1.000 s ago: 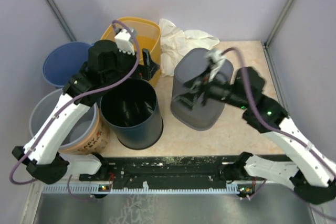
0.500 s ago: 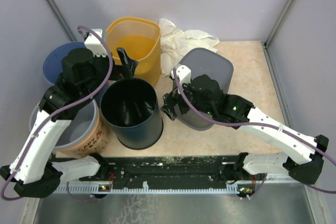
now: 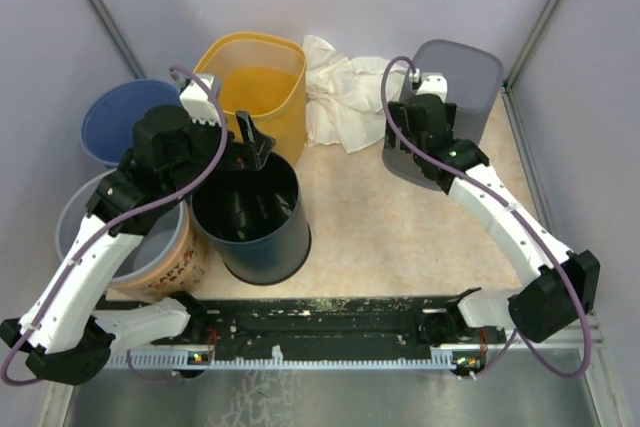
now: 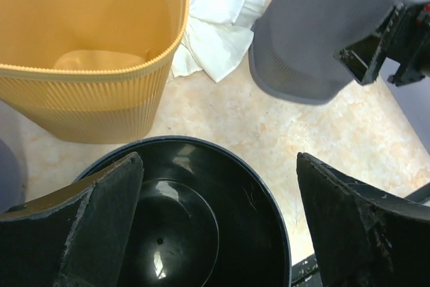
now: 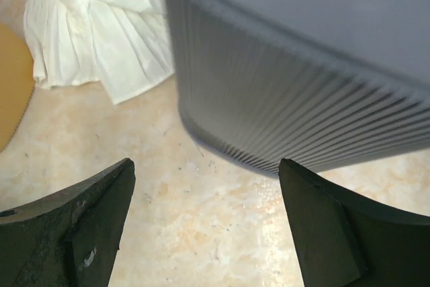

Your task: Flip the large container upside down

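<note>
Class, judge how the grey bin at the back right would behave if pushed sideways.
The grey bin looks like thin hollow plastic, so it is probably light and apt to slide on the smooth table. It seems to rest on its wider rim, so tipping looks unlikely. Its ribbed walls may flex slightly.

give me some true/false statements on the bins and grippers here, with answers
1. The yellow bin stands open side up. True.
2. The right gripper is clamped on the grey bin. False: its fingers are spread apart and the bin is beyond them.
3. A white cloth lies between the yellow and grey bins. True.
4. The left gripper is shut. False: it is open, above the mouth of the black bucket.
5. The blue bin is at the far right. False: it is at the far left.
</note>
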